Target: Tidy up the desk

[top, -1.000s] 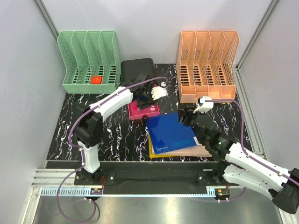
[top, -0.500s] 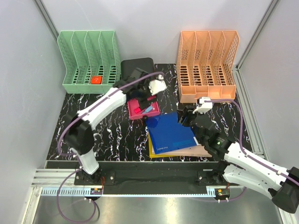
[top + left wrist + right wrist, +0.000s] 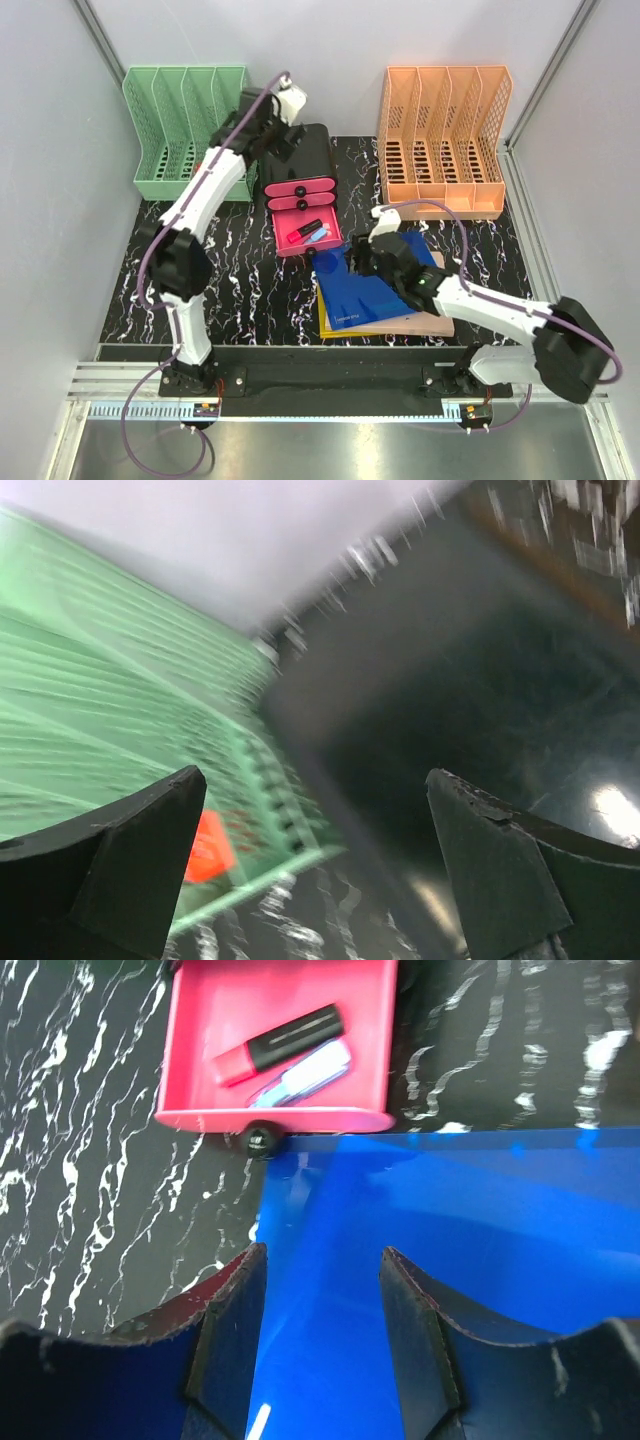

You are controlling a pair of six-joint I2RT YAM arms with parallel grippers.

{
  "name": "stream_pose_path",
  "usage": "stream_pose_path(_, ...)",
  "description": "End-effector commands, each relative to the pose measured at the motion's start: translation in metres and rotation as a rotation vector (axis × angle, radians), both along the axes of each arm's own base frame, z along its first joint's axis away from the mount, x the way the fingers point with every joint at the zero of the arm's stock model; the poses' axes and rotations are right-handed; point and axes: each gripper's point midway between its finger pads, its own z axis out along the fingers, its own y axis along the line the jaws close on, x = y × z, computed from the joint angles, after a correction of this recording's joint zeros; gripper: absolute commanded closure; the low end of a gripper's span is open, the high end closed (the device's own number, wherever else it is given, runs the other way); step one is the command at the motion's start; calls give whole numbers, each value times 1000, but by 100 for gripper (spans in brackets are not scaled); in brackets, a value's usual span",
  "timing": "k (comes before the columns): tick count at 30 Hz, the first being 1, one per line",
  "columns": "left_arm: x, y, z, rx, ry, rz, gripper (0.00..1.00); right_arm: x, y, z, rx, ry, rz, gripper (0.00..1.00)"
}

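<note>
Standing on desk (image 3: 230, 285), one green rack (image 3: 185, 130), one orange rack (image 3: 445, 135)

Pale grey walls (image 3: 330, 40) enclose a grey metal floor (image 3: 330, 450).

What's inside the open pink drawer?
A pink-and-black marker and a pale blue pen-like thing lie side by side in the pink drawer. The closed drawers behind it hide their contents.

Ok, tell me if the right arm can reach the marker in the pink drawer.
Probably yes: the right gripper hovers open beside the open drawer, the marker lies uncovered, and the left gripper is far back.
</note>
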Motion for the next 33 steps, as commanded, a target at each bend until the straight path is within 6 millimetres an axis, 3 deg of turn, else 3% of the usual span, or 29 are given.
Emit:
stream_pose_path(1,-3,-10,-38,-13,113,18,1,10,39,14,64,-15,114,43)
stream_pose_path(8,-13,-8,-61,7,166,5,1,24,76,-1,41,-11,218,43)
stream_pose_path(9,-14,-7,-63,12,171,3,1,25,81,-14,24,11,234,43)
stream_pose_path(14,-28,-5,-79,27,214,-15,1,35,107,-30,7,34,301,44)
stream_pose_path(15,-29,-3,-80,34,215,-14,1,37,110,-40,-6,50,307,44)
stream_pose_path(21,-34,0,-81,56,217,-26,1,50,126,-59,-36,62,321,44)
stream_pose_path(33,-44,0,-83,61,228,-53,1,87,158,-66,-77,25,333,44)
